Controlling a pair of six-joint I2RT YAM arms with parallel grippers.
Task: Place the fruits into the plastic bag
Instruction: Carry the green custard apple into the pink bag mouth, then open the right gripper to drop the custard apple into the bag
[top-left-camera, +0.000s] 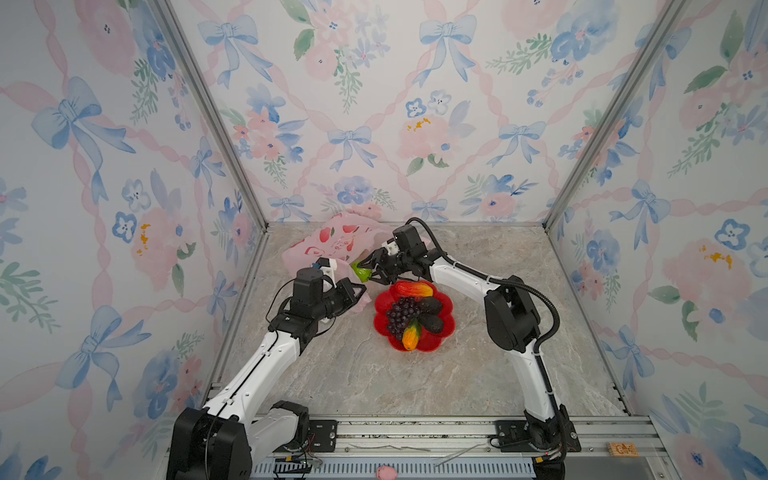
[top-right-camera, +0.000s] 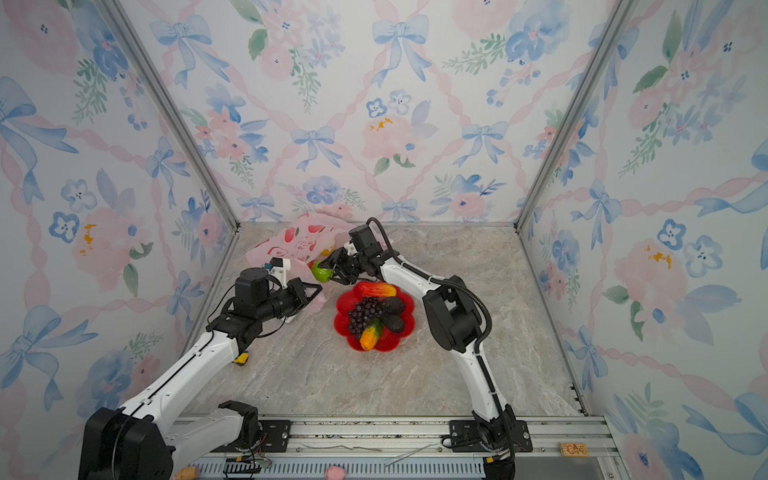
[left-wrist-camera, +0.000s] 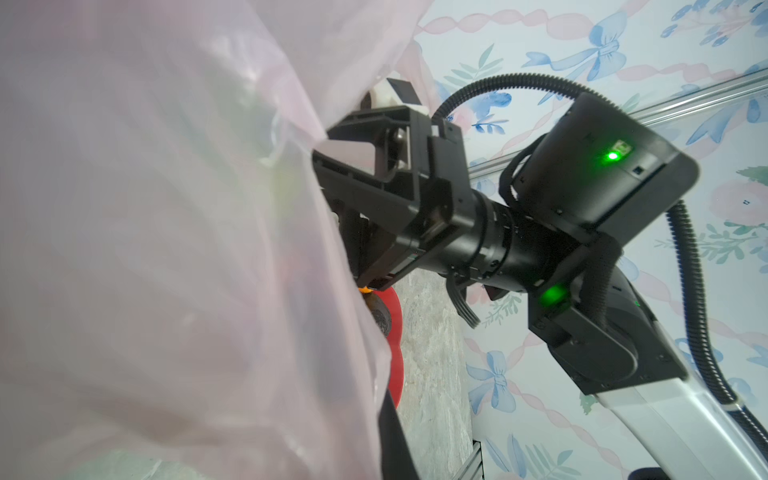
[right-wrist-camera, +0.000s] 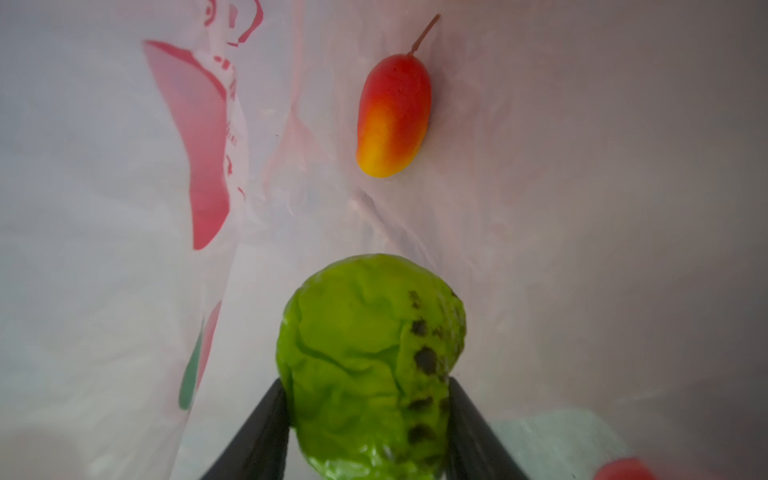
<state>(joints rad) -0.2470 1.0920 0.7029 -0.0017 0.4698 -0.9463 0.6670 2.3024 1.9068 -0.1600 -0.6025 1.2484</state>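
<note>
Backdrop: floral wallpaper with blue bows covered three walls, with a marbled grey table (top-left-camera: 374, 374) below.
Plastic bag (top-left-camera: 332, 245): pink and crinkly, it lay at the table's 11 o'clock, close to the back wall.
Red plate (top-left-camera: 448, 318): flower-shaped, it sat near the table's centre, at 4 o'clock from the bag.
Right fingers (right-wrist-camera: 257, 436): they were clamped on a wrinkled green fruit (right-wrist-camera: 370, 365), held at the bag's mouth, at 10 o'clock from the plate.
Left fingers (top-left-camera: 353, 291): they were pressed together at 9 o'clock from the plate, apparently pinching the bag's near edge. Pink film hid the tips in the wrist view.
Inside bag: one red-yellow mango (right-wrist-camera: 392, 116) lay on the film.
On plate: plate mango (top-left-camera: 414, 289) lay at 12 o'clock, grape bunch (top-left-camera: 399, 316) at 9, two black ovals (top-left-camera: 430, 305) at 3, and second mango (top-left-camera: 410, 337) at 6.
</note>
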